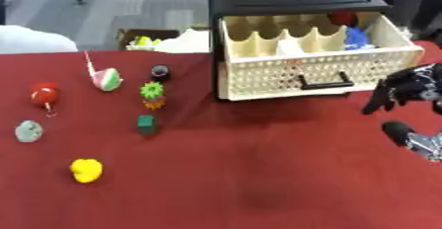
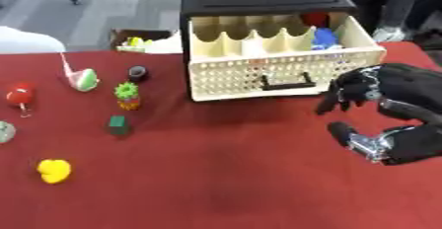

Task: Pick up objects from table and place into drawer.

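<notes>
Yellow toy (image 1: 86,170), hand (image 2: 380,119) seemingly empty, drawer (image 1: 319,70) unlabelled

Cream drawer (image 1: 311,70) stands open; small toys (image 1: 153,95) lie scattered left.

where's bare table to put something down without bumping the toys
The widest bare cloth lies in front of the open drawer, from the green cube across to the right hand, and along the whole near edge beyond the yellow toy. The left side is crowded: small toys cluster around the pineapple-like toy.
</notes>
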